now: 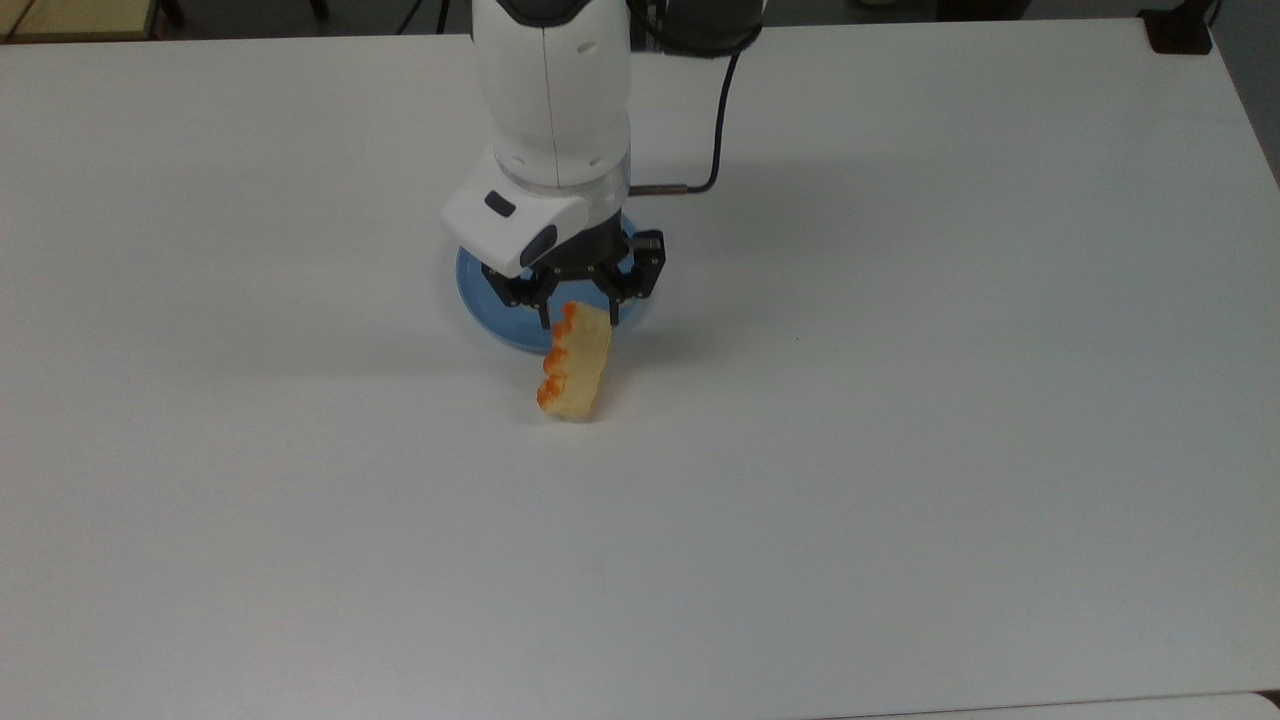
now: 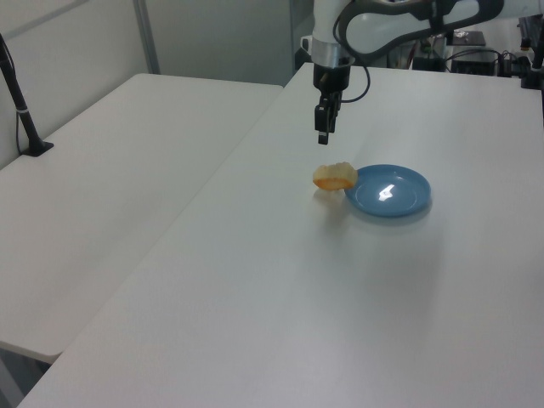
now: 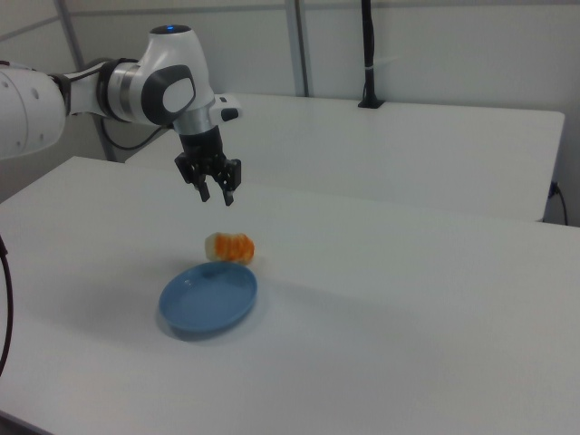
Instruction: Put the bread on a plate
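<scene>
The claw (image 3: 216, 191) hangs in the air above the white table (image 1: 900, 450), pointing straight down, with its two black fingers (image 3: 203, 187) spread apart and nothing between them, so it is open and empty. The bread (image 2: 334, 176) is below the claw and clear of it: in the left view a plain gap of bare table shows between the fingertips and the loaf. In the top view the bread (image 1: 575, 362) seems to run out from under the claw (image 1: 580, 312) toward the bottom of the picture, turned on its side so that its pale flank faces up and its orange-brown braided crust faces the top view's left. The light-blue plate (image 1: 490, 300) lies under the claw and is largely covered by it in the top view, where a crescent of its rim shows on the claw's left. In the right view the bread (image 3: 230, 246) sits just past the far rim of the plate (image 3: 208, 299), beneath the claw and slightly to the right view's right. In the left view it is at the left edge of the plate (image 2: 387, 191). Whether the loaf touches the rim or lies wholly on the table cannot be told. The white arm (image 1: 555, 90) rises from the claw toward the top of the top view, and a dark cable (image 1: 715, 130) loops beside it.
</scene>
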